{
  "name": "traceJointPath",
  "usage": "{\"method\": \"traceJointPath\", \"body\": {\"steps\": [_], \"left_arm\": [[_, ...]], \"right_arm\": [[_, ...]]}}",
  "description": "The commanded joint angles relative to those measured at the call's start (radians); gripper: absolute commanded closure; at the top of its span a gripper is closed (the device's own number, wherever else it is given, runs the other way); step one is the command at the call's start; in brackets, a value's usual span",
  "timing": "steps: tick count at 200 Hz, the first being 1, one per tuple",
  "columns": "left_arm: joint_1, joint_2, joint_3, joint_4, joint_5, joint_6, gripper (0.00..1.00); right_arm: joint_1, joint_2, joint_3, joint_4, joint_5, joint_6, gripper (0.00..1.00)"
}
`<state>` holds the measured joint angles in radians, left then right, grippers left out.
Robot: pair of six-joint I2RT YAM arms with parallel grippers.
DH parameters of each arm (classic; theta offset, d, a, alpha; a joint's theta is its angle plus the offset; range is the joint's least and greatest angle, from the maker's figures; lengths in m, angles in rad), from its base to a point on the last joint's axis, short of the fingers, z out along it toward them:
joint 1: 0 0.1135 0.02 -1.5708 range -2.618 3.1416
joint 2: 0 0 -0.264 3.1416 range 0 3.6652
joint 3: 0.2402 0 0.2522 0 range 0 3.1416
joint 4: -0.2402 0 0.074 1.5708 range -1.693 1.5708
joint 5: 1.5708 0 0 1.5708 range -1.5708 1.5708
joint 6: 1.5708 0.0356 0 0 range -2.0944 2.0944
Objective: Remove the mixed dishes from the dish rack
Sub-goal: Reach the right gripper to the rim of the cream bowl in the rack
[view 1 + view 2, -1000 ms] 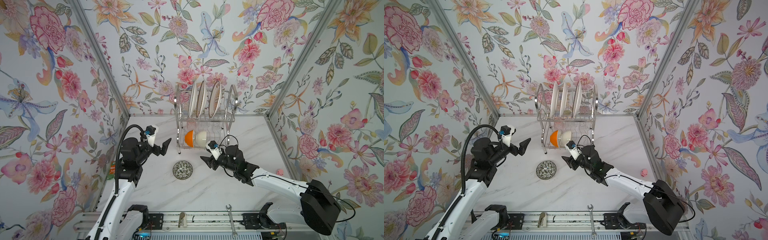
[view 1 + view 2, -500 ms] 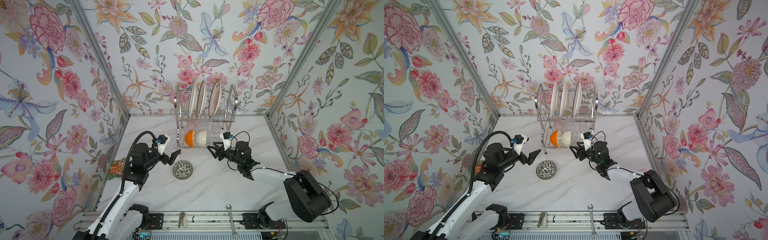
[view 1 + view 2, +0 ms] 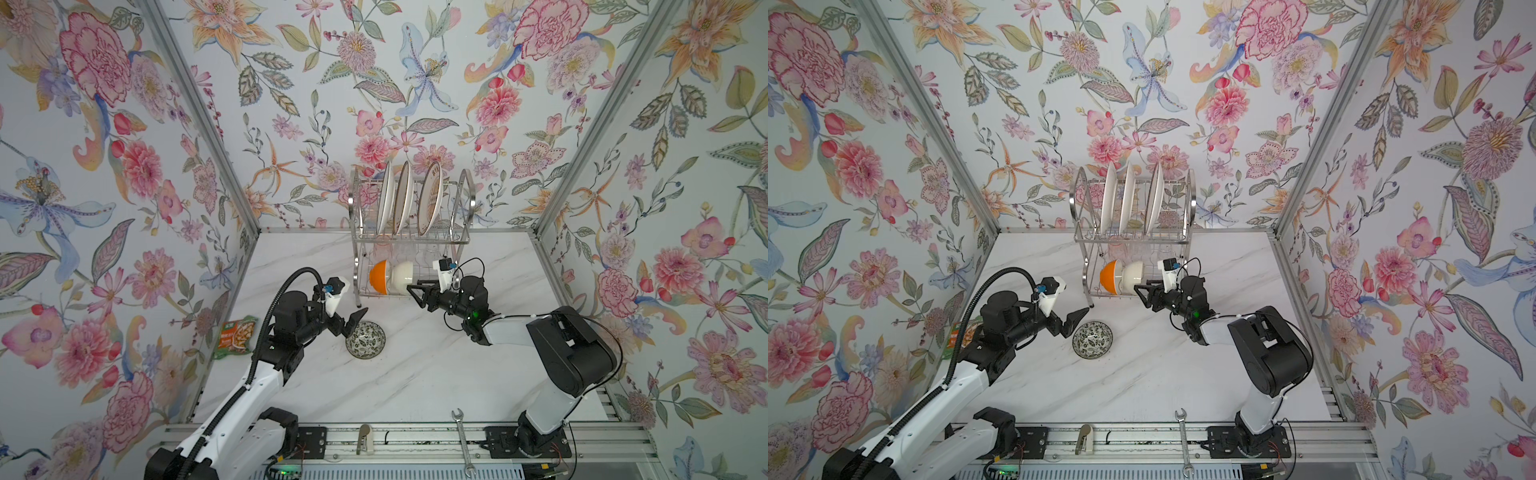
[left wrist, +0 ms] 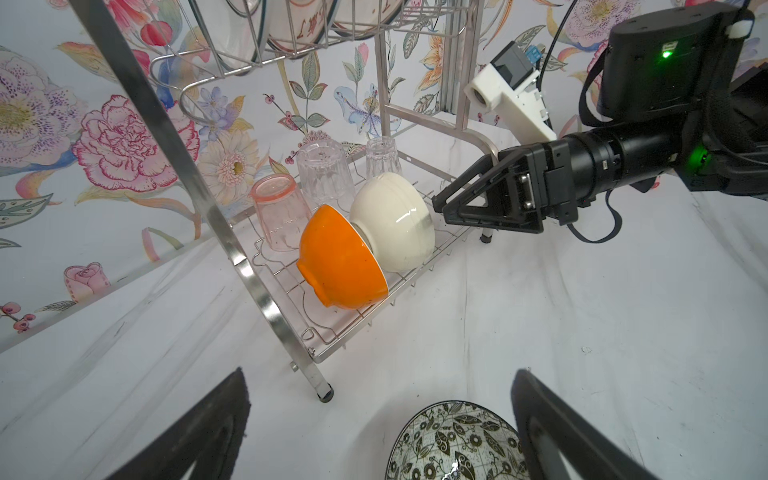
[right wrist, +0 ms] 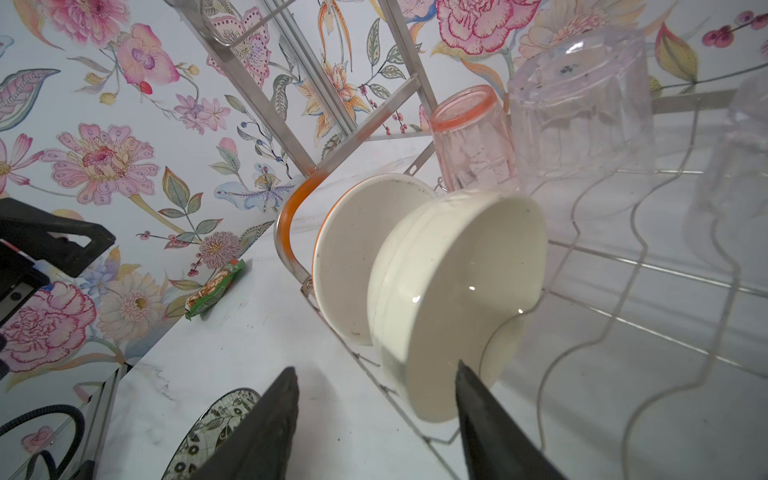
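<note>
The dish rack (image 3: 459, 239) (image 3: 1183, 237) stands at the back of the table. Its top tier holds three white plates (image 3: 405, 203) (image 3: 1127, 199). On the lower tier an orange bowl (image 3: 377, 276) (image 4: 340, 257) and a cream bowl (image 3: 405, 275) (image 5: 453, 291) lean on edge. Behind them a pink tumbler (image 4: 278, 216) and clear tumblers (image 4: 324, 174) stand upside down. My right gripper (image 3: 415, 293) (image 5: 374, 368) is open at the cream bowl, its jaws either side of the bowl's lower rim. My left gripper (image 3: 351, 327) (image 4: 380, 374) is open and empty, well above a black-patterned bowl (image 3: 365, 339) (image 4: 449, 444) on the table.
A green-orange snack packet (image 3: 237, 336) (image 5: 216, 286) lies by the left wall. A steel wrench (image 3: 463, 440) (image 3: 1183, 440) rests on the front rail. The rack's near left foot (image 4: 325, 394) stands close to the patterned bowl.
My right gripper has swung back and down to the rack's lower tier, reaching the cream bowl. My left arm has moved right and forward toward the patterned bowl.
</note>
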<state>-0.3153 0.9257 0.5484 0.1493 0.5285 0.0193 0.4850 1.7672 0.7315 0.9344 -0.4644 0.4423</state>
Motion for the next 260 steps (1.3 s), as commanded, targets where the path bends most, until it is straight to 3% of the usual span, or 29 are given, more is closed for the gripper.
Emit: {"method": "traceJointPath", "body": {"steps": [1, 55, 173, 260], "left_arm": [[-0.011, -0.011, -0.020, 0.019, -0.019, -0.008, 0.01], [-0.013, -0.023, -0.035, 0.026, -0.021, -0.016, 0.01], [-0.017, 0.009, -0.010, 0.011, -0.041, -0.019, 0.01], [-0.023, 0.003, -0.006, -0.004, -0.045, -0.015, 0.01]], "right_arm": [[-0.010, 0.057, 0.046, 0.078, -0.023, 0.058, 0.39], [-0.006, 0.148, 0.109, 0.135, -0.061, 0.101, 0.40], [0.000, 0.244, 0.161, 0.257, -0.202, 0.173, 0.52], [0.003, 0.274, 0.200, 0.236, -0.238, 0.176, 0.58]]}}
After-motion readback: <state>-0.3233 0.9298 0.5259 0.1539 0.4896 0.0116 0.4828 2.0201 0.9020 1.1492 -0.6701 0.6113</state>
